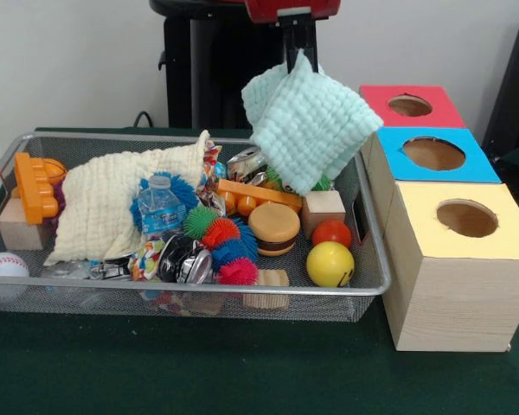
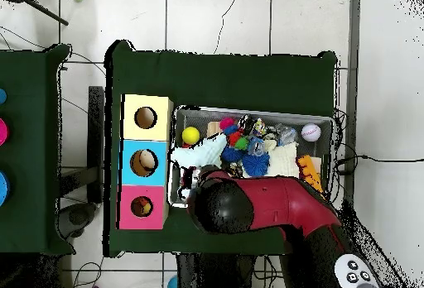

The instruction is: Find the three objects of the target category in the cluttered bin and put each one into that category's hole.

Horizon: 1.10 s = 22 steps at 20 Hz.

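Note:
My gripper (image 1: pixel 298 50) is shut on the top edge of a mint green knitted cloth (image 1: pixel 311 121), which hangs in the air over the right end of the wire bin (image 1: pixel 208 289). The cloth dangles just left of the red box (image 1: pixel 432 117) and blue box (image 1: pixel 467 164). In the overhead view the cloth (image 2: pixel 199 153) shows beside the blue box (image 2: pixel 131 162), and the arm hides the gripper. A cream cloth (image 1: pixel 112 203) lies draped over clutter in the bin's left half.
A yellow-topped wooden box (image 1: pixel 450 259) stands nearest, each box with a round hole. The bin holds a water bottle (image 1: pixel 160 207), spiky balls (image 1: pixel 221 242), a toy hamburger (image 1: pixel 274 227), a yellow ball (image 1: pixel 329 264), a red ball (image 1: pixel 332 232), a baseball (image 1: pixel 4 265) and an orange block (image 1: pixel 33 186).

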Each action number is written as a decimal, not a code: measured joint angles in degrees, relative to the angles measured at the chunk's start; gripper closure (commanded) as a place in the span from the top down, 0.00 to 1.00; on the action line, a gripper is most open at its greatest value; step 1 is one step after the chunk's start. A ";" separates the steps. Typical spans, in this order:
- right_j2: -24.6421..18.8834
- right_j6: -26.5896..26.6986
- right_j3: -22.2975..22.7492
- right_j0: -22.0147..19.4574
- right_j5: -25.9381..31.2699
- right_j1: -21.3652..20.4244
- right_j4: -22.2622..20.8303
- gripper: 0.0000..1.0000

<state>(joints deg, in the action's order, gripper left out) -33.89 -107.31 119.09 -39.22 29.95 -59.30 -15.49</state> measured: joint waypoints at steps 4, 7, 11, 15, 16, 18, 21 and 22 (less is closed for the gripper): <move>0.00 0.00 -1.38 1.27 -0.06 0.26 -0.35 0.00; 0.00 0.00 -2.74 2.33 -0.06 0.39 -0.45 0.00; -0.01 0.00 -4.68 3.42 -0.06 0.73 -0.52 0.00; -0.01 0.00 -6.30 3.92 -0.05 1.36 -0.66 0.00; -0.01 0.00 -6.89 3.97 -0.05 1.66 -0.70 0.00; 0.00 0.00 -7.43 3.96 -0.05 1.93 -0.81 0.00; 0.00 0.00 -8.08 3.96 -0.06 2.49 -1.52 0.00; 0.00 0.00 -8.25 3.96 -0.06 2.76 -1.94 1.00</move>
<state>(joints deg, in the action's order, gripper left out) -33.89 -107.31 110.84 -35.27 29.89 -56.54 -17.43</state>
